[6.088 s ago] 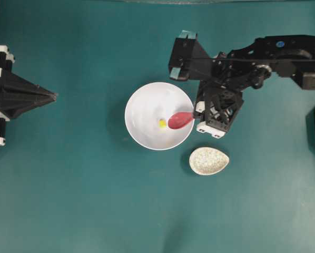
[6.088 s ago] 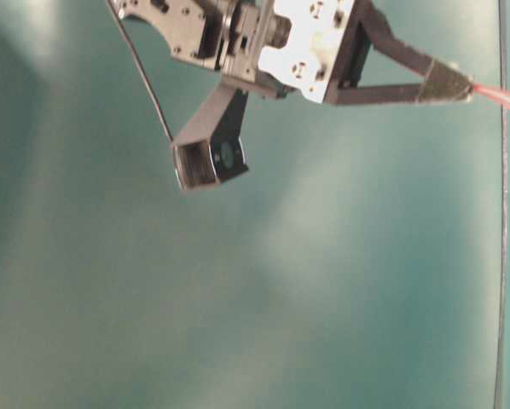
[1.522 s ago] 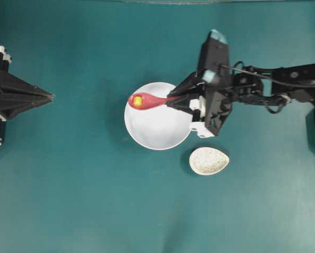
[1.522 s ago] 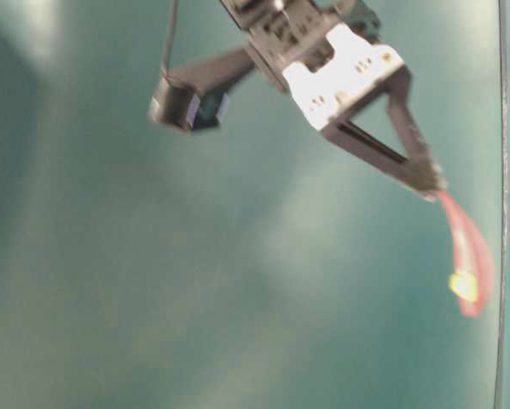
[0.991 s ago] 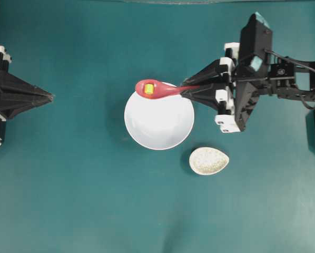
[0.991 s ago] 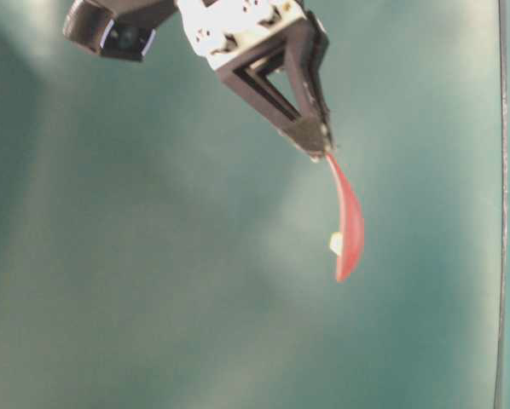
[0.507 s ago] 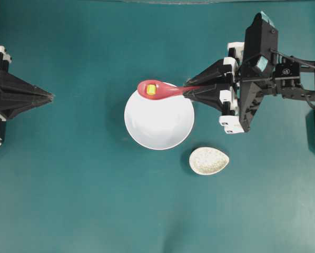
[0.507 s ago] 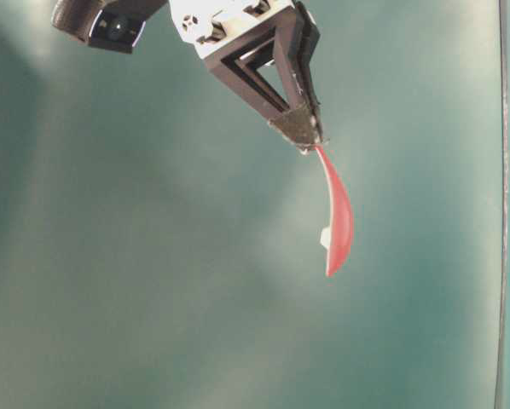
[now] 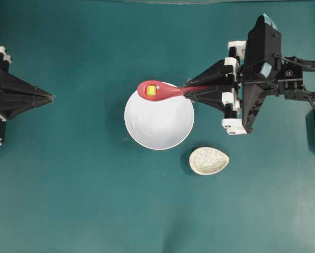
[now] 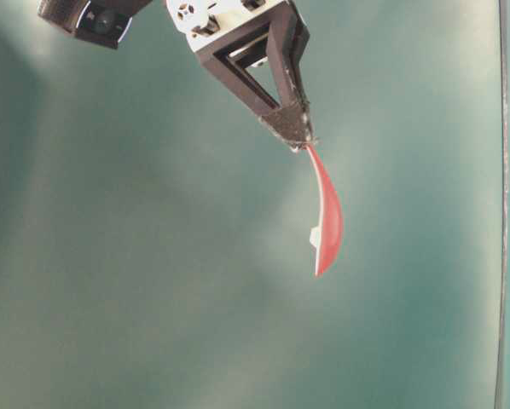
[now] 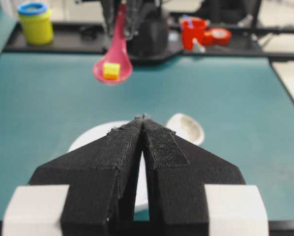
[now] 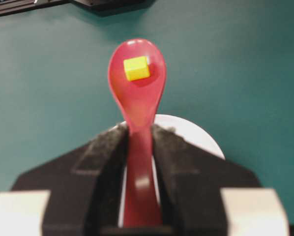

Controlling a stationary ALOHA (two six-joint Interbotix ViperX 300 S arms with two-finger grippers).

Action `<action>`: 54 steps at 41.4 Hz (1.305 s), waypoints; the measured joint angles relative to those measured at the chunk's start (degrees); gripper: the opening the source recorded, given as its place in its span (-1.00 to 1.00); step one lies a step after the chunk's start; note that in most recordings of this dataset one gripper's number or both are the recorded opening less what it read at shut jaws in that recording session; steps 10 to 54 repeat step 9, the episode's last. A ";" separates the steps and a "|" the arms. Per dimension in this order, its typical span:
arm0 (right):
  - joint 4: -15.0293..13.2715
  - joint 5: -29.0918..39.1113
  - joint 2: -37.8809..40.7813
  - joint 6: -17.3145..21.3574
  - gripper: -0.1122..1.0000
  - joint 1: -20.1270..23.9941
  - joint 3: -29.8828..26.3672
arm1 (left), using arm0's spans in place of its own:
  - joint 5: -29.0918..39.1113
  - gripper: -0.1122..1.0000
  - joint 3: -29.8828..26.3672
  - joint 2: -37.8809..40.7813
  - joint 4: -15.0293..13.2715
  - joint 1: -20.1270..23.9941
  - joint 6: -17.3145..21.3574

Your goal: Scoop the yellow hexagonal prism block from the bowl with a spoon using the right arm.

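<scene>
My right gripper (image 9: pixel 189 91) is shut on the handle of the pink-red spoon (image 9: pixel 160 90) and holds it level, high above the far rim of the white bowl (image 9: pixel 159 118). The yellow block (image 9: pixel 151 90) lies in the spoon's head; it also shows in the right wrist view (image 12: pixel 136 68) and the left wrist view (image 11: pixel 111 70). The bowl is empty. In the table-level view the spoon (image 10: pixel 327 213) hangs below the gripper (image 10: pixel 293 136). My left gripper (image 9: pixel 49 97) is shut and empty at the left edge, far from the bowl.
A small speckled oval spoon rest (image 9: pixel 208 161) lies on the teal table just right of the bowl's near side. A yellow tub (image 11: pixel 36 21) and red items (image 11: pixel 203 30) stand beyond the table's far edge.
Since a second ago the right gripper has barely moved, shifting slightly right with the spoon kept level. Earlier it lifted the spoon with the block out of the bowl.
</scene>
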 measured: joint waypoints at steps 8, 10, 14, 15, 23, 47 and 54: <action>-0.26 0.00 0.00 0.00 -0.40 0.00 0.00 | 0.09 -0.79 0.00 -0.18 0.09 0.09 0.00; -0.35 0.00 0.00 0.00 -0.40 0.00 0.00 | 0.09 -0.79 0.00 -0.18 0.00 0.09 0.00; -0.35 0.00 0.00 0.00 -0.40 0.00 0.00 | 0.09 -0.79 0.00 -0.18 0.00 0.09 0.00; -0.35 0.00 0.00 0.00 -0.40 0.00 0.00 | 0.09 -0.79 0.00 -0.18 0.00 0.09 0.00; -0.35 0.00 0.00 0.00 -0.40 0.00 0.00 | 0.09 -0.79 0.00 -0.18 0.00 0.09 0.00; -0.35 0.00 0.00 0.00 -0.40 0.00 0.00 | 0.09 -0.79 0.00 -0.18 0.00 0.09 0.00; -0.35 0.00 0.00 0.00 -0.40 0.00 0.00 | 0.09 -0.79 0.00 -0.18 0.00 0.09 0.00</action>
